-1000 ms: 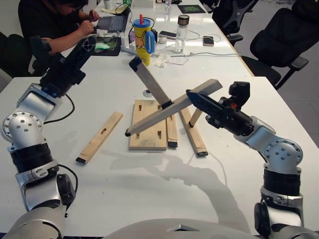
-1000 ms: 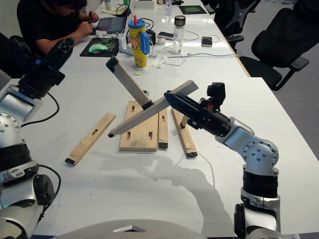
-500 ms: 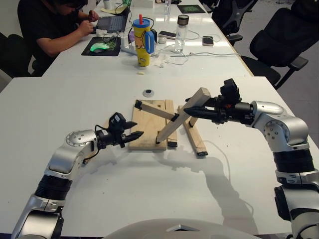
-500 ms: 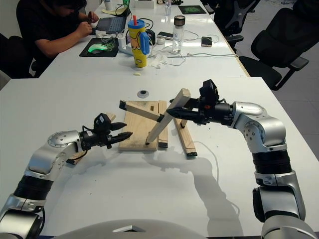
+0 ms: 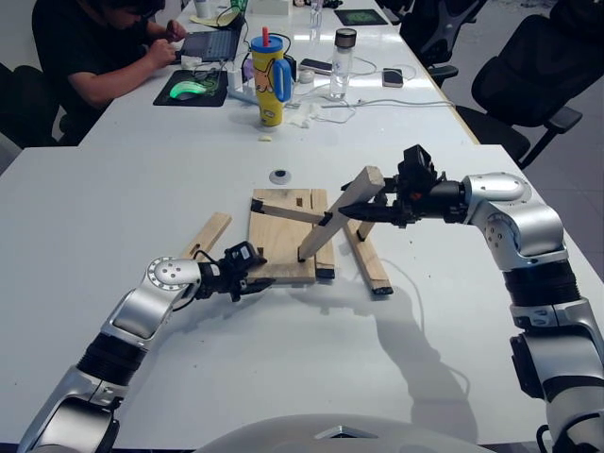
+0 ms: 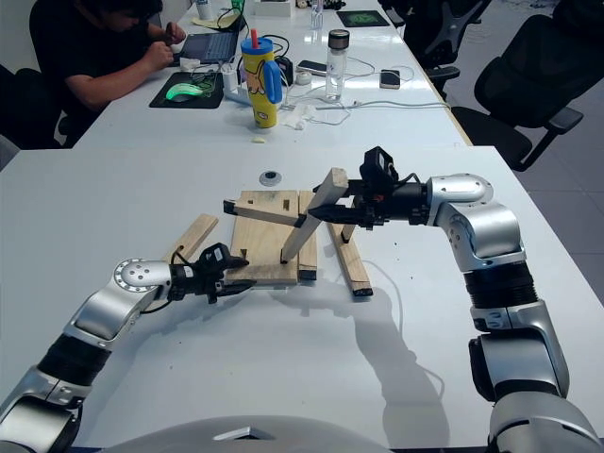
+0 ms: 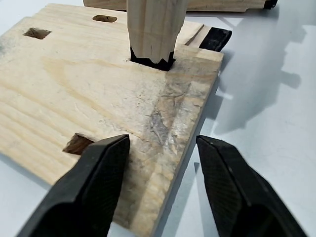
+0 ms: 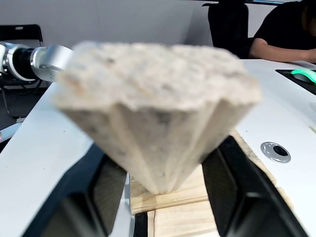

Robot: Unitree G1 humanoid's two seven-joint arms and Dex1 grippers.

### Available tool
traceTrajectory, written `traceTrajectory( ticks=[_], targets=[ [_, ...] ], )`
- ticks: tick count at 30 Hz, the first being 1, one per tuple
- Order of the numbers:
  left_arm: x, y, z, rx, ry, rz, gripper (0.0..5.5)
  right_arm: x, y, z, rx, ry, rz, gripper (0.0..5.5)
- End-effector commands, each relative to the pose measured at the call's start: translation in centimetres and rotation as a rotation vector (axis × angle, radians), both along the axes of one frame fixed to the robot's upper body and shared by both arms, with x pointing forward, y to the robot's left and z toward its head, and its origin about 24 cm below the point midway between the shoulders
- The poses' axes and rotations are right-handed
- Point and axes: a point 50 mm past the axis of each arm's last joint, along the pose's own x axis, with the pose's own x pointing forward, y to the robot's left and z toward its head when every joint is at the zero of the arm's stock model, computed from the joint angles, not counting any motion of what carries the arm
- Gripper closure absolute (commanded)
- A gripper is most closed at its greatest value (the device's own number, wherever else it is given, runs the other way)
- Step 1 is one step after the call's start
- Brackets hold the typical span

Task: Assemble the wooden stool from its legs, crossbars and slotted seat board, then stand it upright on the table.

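Right pincer (image 5: 366, 206) clamps rough-grained leg (image 5: 332, 222); left pincer (image 5: 255, 281) agape at flat slotted board (image 5: 274, 243) corner.

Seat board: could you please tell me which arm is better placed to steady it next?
Left, probably. The left gripper is open astride the seat board at its near corner, while the right gripper is shut on the leg whose foot rests on the board.

The white table (image 5: 113, 208) carried the slotted seat board (image 5: 278, 245), a loose leg (image 5: 211, 231) to its left and a second leg (image 5: 370, 264) to its right.
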Motion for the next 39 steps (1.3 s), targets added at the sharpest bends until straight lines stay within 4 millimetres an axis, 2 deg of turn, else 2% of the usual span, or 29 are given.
traceTrajectory(
  ticks=[1,5,10,11,15,19,21,23,25,27,30,34,37,39],
  targets=[
    [-1.0,0.3,-2.3,0.071,0.080,0.022,2.99,-0.5,2.3,-1.8,-0.136,0.017,0.025,3.40],
    [-1.7,0.0,-3.3,0.100,0.100,0.019,2.99,-0.5,3.7,-2.3,-0.152,0.023,0.021,3.41],
    [-2.1,-0.6,-3.8,0.113,0.110,0.005,2.99,0.8,4.1,-2.4,-0.158,-0.022,-0.065,3.41],
    [-2.1,-0.6,-3.9,0.117,0.111,0.007,2.99,1.0,4.1,-2.2,-0.154,-0.047,-0.082,3.04],
    [-2.3,-0.4,-4.6,0.163,0.110,0.031,2.99,1.1,3.1,-0.1,-0.033,-0.091,-0.151,2.47],
    [-2.7,0.0,-5.1,0.182,0.123,0.064,2.99,-0.4,1.5,1.0,-0.046,-0.119,-0.207,1.88],
    [-2.9,0.3,-5.4,0.205,0.128,0.078,2.99,-1.8,0.7,0.6,-0.093,-0.095,-0.233,1.57],
    [-3.0,0.5,-5.5,0.215,0.132,0.087,2.99,-4.2,-0.5,-0.9,-0.161,0.007,-0.254,1.54],
    [-3.0,0.8,-5.4,0.223,0.134,0.086,2.99,-6.6,-0.9,-2.4,-0.150,0.124,-0.288,1.54],
    [-3.1,1.3,-5.3,0.230,0.141,0.091,2.99,-7.8,-0.8,-4.3,-0.136,0.193,-0.370,1.54],
    [-3.3,2.4,-5.3,0.260,0.160,0.097,2.99,-7.7,0.6,-7.0,-0.057,0.249,-0.616,1.54],
    [-3.4,3.4,-5.2,0.291,0.185,0.095,2.99,-6.6,4.1,-8.4,0.067,0.274,-0.838,1.54],
    [-3.4,3.1,-5.2,0.293,0.194,0.071,2.99,-5.7,5.9,-9.9,-0.005,0.321,-0.943,1.54],
    [-3.3,2.7,-5.3,0.286,0.195,0.058,2.99,-5.3,6.4,-10.9,-0.056,0.364,-0.996,1.54]
  ],
)
